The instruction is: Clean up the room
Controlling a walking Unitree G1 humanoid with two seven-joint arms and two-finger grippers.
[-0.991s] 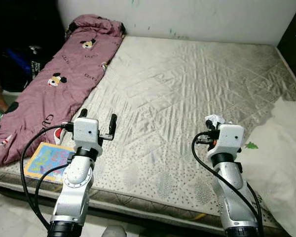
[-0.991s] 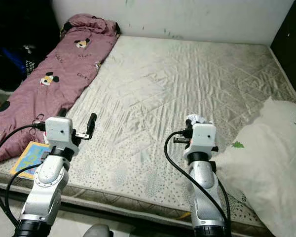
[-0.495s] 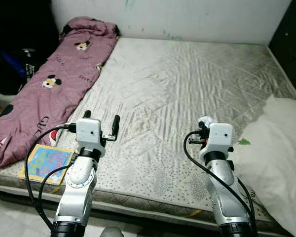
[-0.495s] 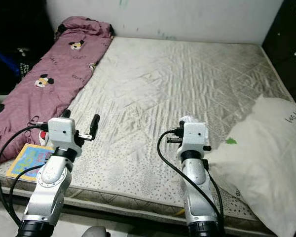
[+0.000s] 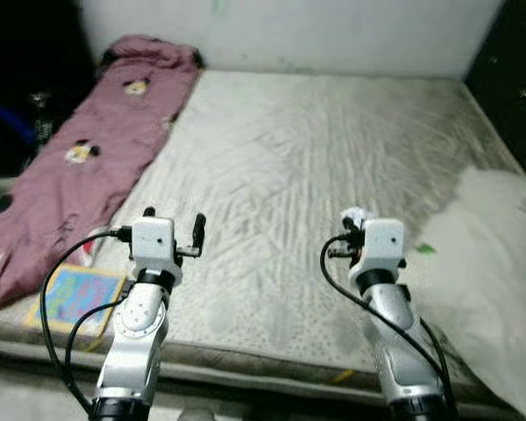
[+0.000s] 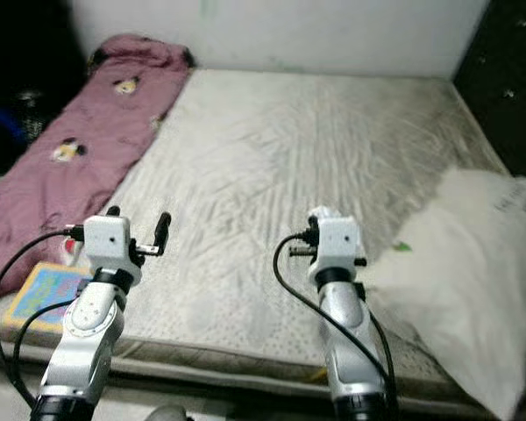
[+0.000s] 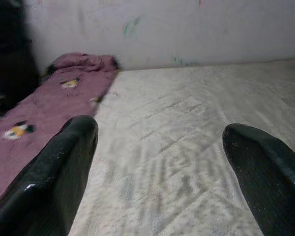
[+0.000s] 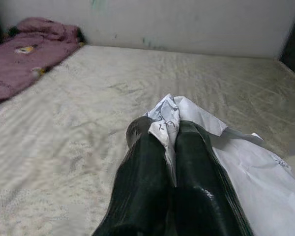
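Head view: the bed has slid left and blurred against a second ago, so the robot is moving off. Left wrist: left gripper (image 7: 157, 169) spread wide, empty. Right wrist: right gripper (image 8: 168, 162) clamps crumpled paper (image 8: 196, 118), carried for disposal

Silver arms; black cables, fingers

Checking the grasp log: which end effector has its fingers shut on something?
The right end effector: its fingers pinch a crumpled white paper. The left end effector is open, holding nothing.
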